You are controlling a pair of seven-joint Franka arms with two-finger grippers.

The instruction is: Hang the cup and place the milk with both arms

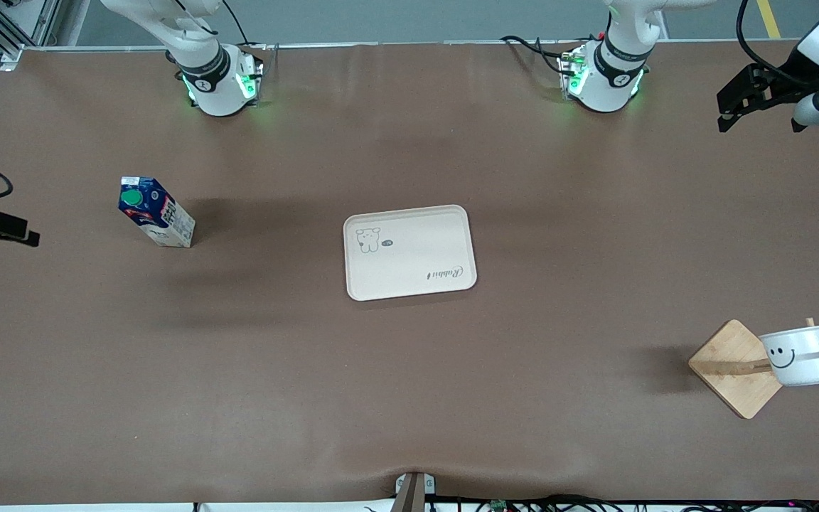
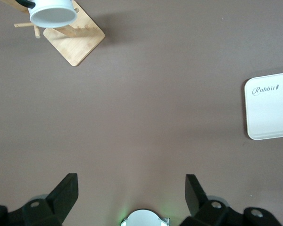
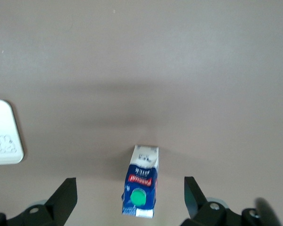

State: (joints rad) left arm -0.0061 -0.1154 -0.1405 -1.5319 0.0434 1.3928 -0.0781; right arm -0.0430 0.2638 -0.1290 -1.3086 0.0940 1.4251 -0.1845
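Upright milk (image 3: 140,182) on table, under open right pincer (image 3: 131,197).

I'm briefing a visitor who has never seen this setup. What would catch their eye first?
Probably the cup, already hanging on the wooden rack toward the left arm's end of the table. Next, the milk standing upright toward the right arm's end, and the bare tray between them.

Cream tray (image 1: 409,252) mid-table, wooden peg stand (image 1: 735,368) toward the left arm's end, nearer the camera
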